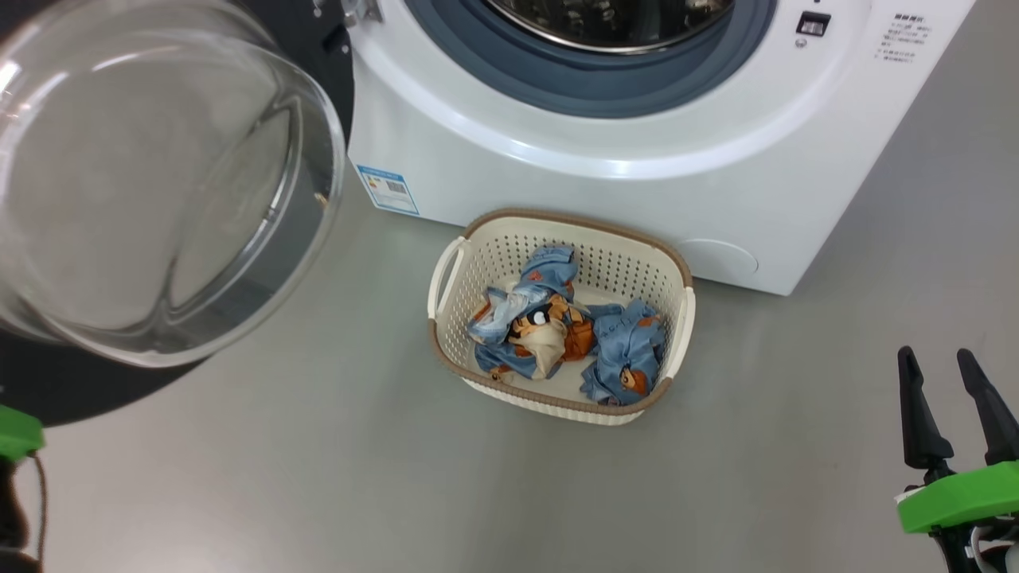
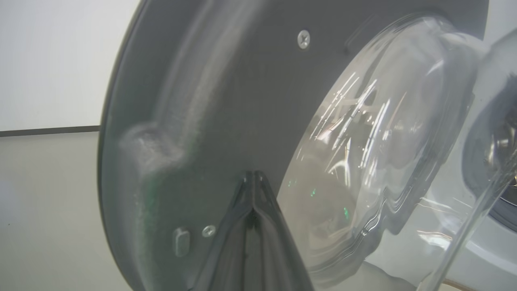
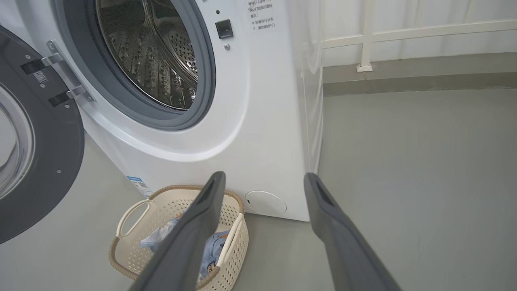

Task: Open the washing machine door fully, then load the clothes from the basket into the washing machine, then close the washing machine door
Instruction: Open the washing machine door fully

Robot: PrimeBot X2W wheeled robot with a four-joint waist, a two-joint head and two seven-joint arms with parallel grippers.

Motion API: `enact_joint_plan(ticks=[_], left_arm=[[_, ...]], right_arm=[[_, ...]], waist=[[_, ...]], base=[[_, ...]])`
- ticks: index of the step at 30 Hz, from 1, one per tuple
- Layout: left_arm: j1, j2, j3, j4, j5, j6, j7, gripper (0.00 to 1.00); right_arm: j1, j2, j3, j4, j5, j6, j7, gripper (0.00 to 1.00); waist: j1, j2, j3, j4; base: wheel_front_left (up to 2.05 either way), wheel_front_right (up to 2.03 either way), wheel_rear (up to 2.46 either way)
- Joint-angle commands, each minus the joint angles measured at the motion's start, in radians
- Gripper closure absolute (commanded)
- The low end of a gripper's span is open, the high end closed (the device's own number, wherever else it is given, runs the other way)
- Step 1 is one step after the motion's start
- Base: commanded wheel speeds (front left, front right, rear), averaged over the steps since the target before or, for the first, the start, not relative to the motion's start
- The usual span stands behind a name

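The washing machine [image 1: 637, 159] stands with its steel drum [image 3: 153, 52] exposed. The washing machine door [image 1: 159, 175] hangs swung out to the left, its glass bowl facing me. On the floor in front of the machine sits the basket [image 1: 605, 263], holding crumpled light-blue clothes [image 1: 549, 318] with bear prints. My left gripper [image 2: 252, 176] is shut with nothing in it, its tips close to the door's dark inner rim [image 2: 226, 101] beside the glass [image 2: 383, 141]. My right gripper [image 1: 934, 354] is open and empty, low at the right, away from the basket [image 3: 133, 210].
Grey floor [image 1: 358, 477] surrounds the basket. A white railing [image 3: 404, 34] and a low kerb run behind the machine's right side. The swung-out door [image 3: 44, 161] takes up the space left of the basket.
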Motion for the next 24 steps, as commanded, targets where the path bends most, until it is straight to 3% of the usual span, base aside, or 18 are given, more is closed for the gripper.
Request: enact_joint_plan(ticks=[1, 24], left_arm=[[-0.038, 0.075, 0.048, 0.001, 0.010, 0.003, -0.005, 1.00], [-0.207, 0.170, 0.170, 0.147, 0.078, -0.020, -0.005, 1.00]], right_arm=[[-0.024, -0.023, 0.028, -0.026, -0.012, 0.002, -0.012, 0.00], [-0.112, -0.055, 0.038, -0.041, -0.023, 0.002, -0.012, 0.00]], waist=[[0.0000, -0.0001, 0.019, -0.008], [0.0000, -0.0001, 0.159, -0.030]], base=[[0.00, 0.00, 0.00], [0.00, 0.00, 0.00]])
